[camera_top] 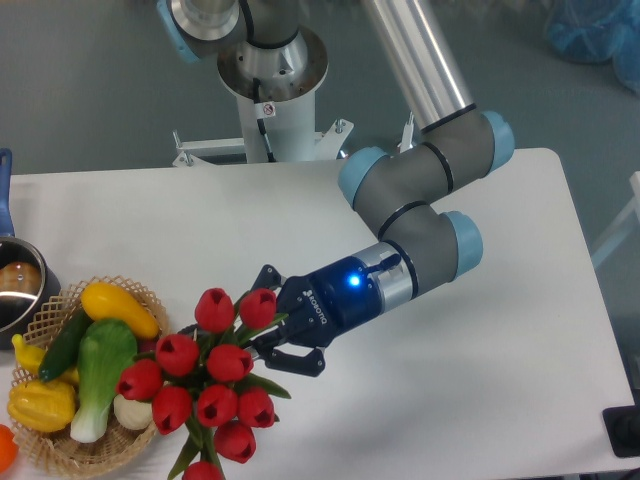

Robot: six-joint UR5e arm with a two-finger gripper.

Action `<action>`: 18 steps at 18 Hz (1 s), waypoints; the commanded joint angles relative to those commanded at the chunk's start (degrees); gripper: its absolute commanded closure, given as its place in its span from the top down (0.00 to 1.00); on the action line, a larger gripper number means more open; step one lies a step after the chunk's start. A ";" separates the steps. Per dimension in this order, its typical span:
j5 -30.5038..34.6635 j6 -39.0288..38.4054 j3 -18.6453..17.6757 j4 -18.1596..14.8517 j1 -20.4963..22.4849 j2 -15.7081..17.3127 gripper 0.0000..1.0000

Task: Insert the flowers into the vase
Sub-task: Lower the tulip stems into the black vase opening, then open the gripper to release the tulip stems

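Fingers of my tool point(268, 337) are closed in on the tulip bunch point(208, 380) from its right side, gripping down among the stems and leaves behind the red heads, so I carry it above the white bench point(480, 400) just beside the wicker basket point(100, 452) of vegetables. I judge the bunch light and springy, with soft heads that would crush or splay, so the bundled stems are the right place to hold, firmly enough that they cannot swivel. The vase cannot be made out; it may sit hidden under the blooms.
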 joint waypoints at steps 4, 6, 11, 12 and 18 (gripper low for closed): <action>0.09 1.93 -2.11 0.09 0.00 0.26 0.00; 0.18 2.20 -2.55 0.09 0.00 0.35 0.00; 0.53 3.95 -4.04 0.26 0.09 0.35 0.02; 0.62 4.74 -4.74 0.35 0.09 0.52 0.04; 2.82 10.55 -10.63 1.76 0.09 1.23 0.08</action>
